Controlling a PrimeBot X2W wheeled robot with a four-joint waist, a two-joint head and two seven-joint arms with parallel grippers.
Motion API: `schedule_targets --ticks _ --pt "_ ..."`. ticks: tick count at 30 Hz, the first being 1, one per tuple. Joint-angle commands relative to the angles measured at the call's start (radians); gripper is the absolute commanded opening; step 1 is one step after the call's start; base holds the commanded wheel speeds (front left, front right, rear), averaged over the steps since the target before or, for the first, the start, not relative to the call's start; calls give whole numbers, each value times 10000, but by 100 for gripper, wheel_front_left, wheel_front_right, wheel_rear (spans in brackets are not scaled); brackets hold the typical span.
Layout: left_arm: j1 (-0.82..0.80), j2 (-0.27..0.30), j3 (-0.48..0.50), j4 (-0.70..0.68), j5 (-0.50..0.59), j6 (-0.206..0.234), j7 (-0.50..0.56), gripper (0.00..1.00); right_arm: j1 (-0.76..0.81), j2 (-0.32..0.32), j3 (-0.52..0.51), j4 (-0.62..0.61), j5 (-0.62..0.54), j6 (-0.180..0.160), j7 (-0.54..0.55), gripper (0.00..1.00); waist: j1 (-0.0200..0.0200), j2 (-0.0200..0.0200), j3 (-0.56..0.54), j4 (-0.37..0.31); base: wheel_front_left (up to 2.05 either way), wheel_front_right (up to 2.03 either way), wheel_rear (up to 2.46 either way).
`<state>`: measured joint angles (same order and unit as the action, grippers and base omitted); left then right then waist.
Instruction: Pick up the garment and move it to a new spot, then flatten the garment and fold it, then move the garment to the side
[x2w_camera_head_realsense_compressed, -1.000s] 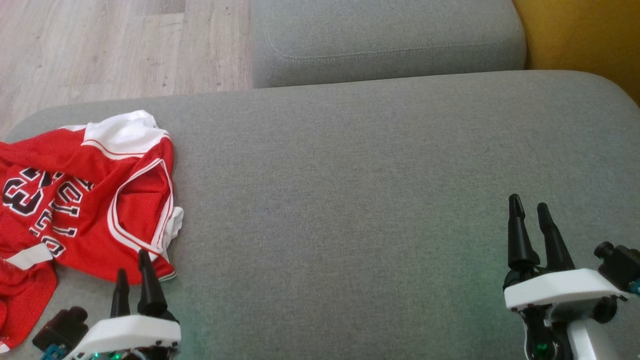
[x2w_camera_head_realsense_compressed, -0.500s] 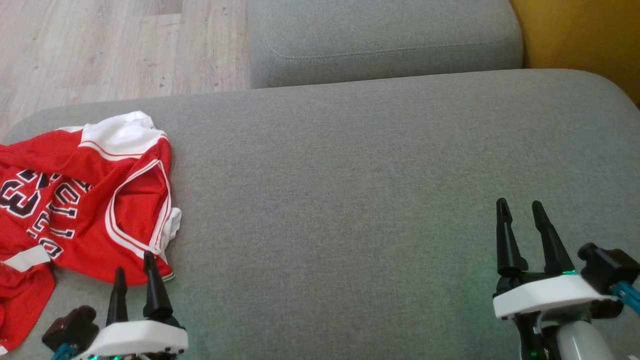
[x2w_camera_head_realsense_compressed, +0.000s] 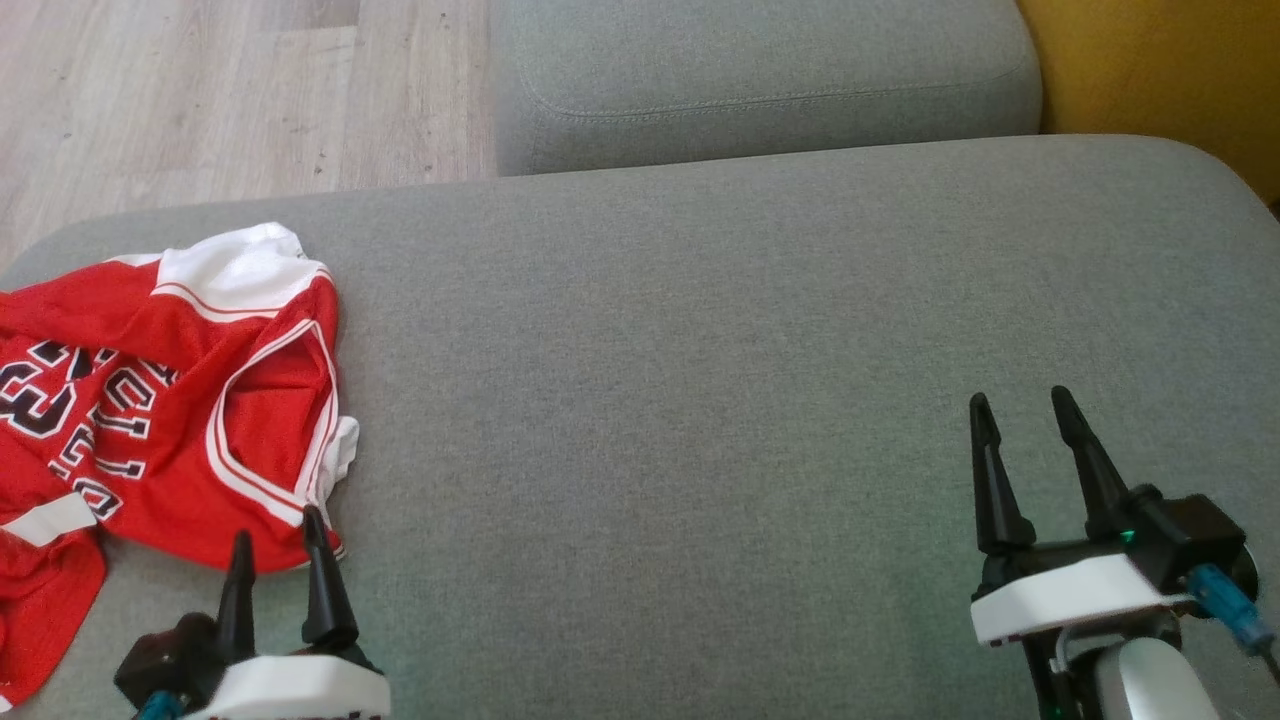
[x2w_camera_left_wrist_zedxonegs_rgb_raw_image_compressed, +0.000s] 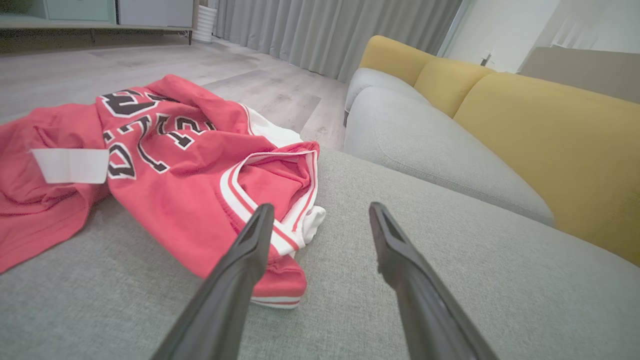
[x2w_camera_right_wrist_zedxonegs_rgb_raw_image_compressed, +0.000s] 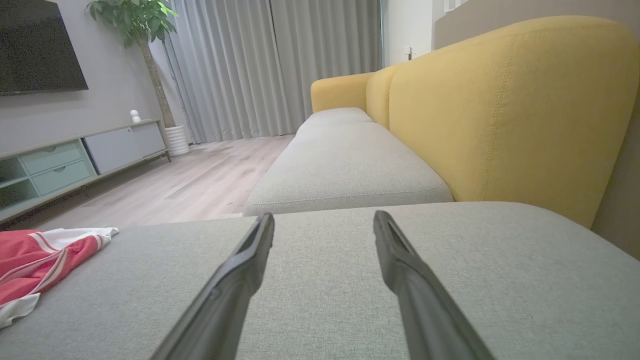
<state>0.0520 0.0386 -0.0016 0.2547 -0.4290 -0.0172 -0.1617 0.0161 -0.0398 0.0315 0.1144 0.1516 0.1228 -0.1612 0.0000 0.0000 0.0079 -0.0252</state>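
Observation:
The garment (x2w_camera_head_realsense_compressed: 170, 400) is a red jersey with white trim and black lettering, lying crumpled at the left end of the grey sofa cushion (x2w_camera_head_realsense_compressed: 700, 380). It also shows in the left wrist view as the garment (x2w_camera_left_wrist_zedxonegs_rgb_raw_image_compressed: 165, 165) and at the left edge of the right wrist view as the garment (x2w_camera_right_wrist_zedxonegs_rgb_raw_image_compressed: 35, 260). My left gripper (x2w_camera_head_realsense_compressed: 277, 520) is open, just short of the jersey's near hem, its fingertips (x2w_camera_left_wrist_zedxonegs_rgb_raw_image_compressed: 262, 212) over the striped edge. Far to the right, my right gripper (x2w_camera_head_realsense_compressed: 1015, 402) is open above bare cushion, holding nothing.
A second grey cushion (x2w_camera_head_realsense_compressed: 760, 80) lies beyond the first. Yellow backrests (x2w_camera_right_wrist_zedxonegs_rgb_raw_image_compressed: 500, 110) line the right side. Wooden floor (x2w_camera_head_realsense_compressed: 200, 90) lies past the cushion's far left edge. A TV cabinet (x2w_camera_right_wrist_zedxonegs_rgb_raw_image_compressed: 75, 160) and a potted plant (x2w_camera_right_wrist_zedxonegs_rgb_raw_image_compressed: 145, 30) stand across the room.
Both grippers have turned a little in the head view, the right one also shifting left. The head view itself has shifted slightly. The garment lies as before.

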Motion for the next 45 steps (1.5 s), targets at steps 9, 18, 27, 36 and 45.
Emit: schedule_targets --ticks 9,18,27,36,45 --pt "-170 107 109 -398 1336 184 -426 100 -85 -89 303 -493 -1538 67 -429 100 0 0 36 -15 0 0 0" --pt "-55 112 128 -224 2579 251 -719 100 -28 -97 72 -462 -2536 73 -724 100 0 0 60 -42 0 0 0" --pt "39 136 194 -35 3707 319 -983 100 28 -104 -124 -439 -3395 78 -989 100 0 0 70 -81 0 0 0" --pt "-7 132 288 34 3734 272 -1000 100 40 -104 -330 -314 -3012 79 -1006 100 0 0 30 -72 0 0 0" --pt "-8 127 342 32 3686 263 -1000 100 73 -104 -370 -215 -2832 79 -1006 100 0 0 25 -67 0 0 0"
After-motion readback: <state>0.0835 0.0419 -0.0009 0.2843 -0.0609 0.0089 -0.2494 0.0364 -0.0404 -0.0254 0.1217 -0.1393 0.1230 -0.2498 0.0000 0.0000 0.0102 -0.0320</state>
